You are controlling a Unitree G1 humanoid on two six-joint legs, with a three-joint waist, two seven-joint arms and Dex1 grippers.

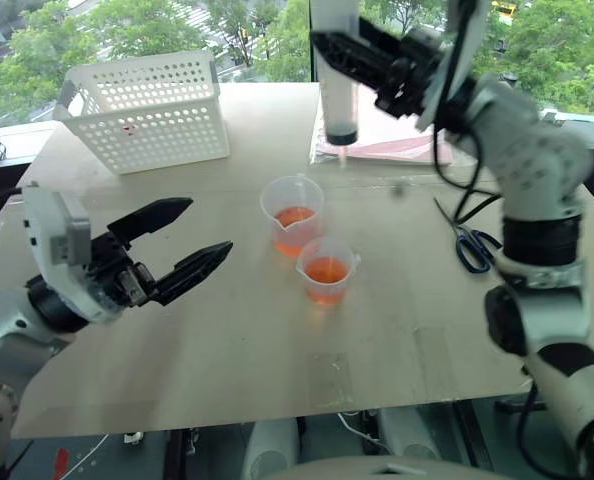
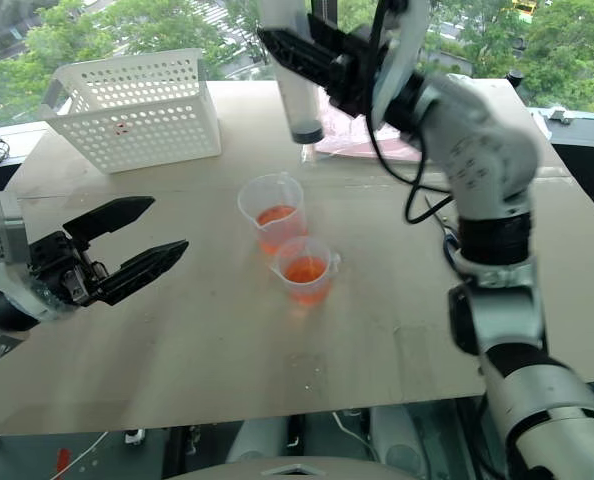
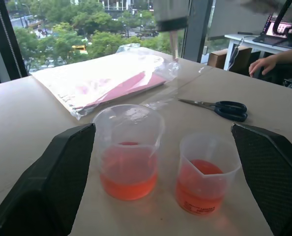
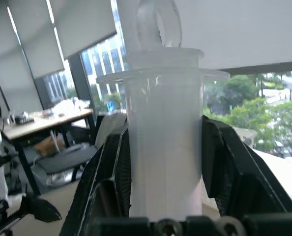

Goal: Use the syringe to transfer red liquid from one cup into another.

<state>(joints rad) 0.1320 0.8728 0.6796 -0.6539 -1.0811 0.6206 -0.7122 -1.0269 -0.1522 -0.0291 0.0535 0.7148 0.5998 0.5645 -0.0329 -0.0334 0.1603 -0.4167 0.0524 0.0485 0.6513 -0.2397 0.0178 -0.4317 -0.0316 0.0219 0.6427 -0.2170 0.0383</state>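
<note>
From the head camera, the big clear plastic syringe with a dark seal near its tip [image 1: 337, 75] hangs straight up and down, high over the far side of the pale brown table [image 1: 227, 330]. The right gripper [image 1: 329, 48] is clamped on the syringe's barrel from the side. The short nozzle points down and is well above the cups, not touching them. Two clear plastic cups stand close together in the middle of the table. The farther, bigger cup [image 1: 292, 212] and the nearer, smaller cup [image 1: 327, 268] each hold some see-through orange-red liquid [image 1: 326, 270]. The left gripper [image 1: 185, 243] floats over the table to the left of the cups, its two black fingers spread wide and holding nothing. A white plastic basket full of holes [image 1: 147, 108] sits at the far left. Blue-handled scissors [image 1: 471, 245] lie to the right of the cups. A pink sheet in a clear bag [image 1: 397, 145] lies behind the syringe.

From the left wrist camera, both cups show between the wide-apart black fingers [image 3: 57, 172]. The bigger cup [image 3: 129, 147] looks a bit fuller, though that is hard to judge. The syringe tip [image 3: 170, 19] hangs blurry above them. A person's hand [image 3: 264, 64] shows beyond the table's far edge.

From the right wrist camera, the syringe barrel [image 4: 163, 147] stands between the black fingers [image 4: 229, 162], which press on both sides. Its ring-shaped plunger top [image 4: 158, 22] sticks up.
</note>
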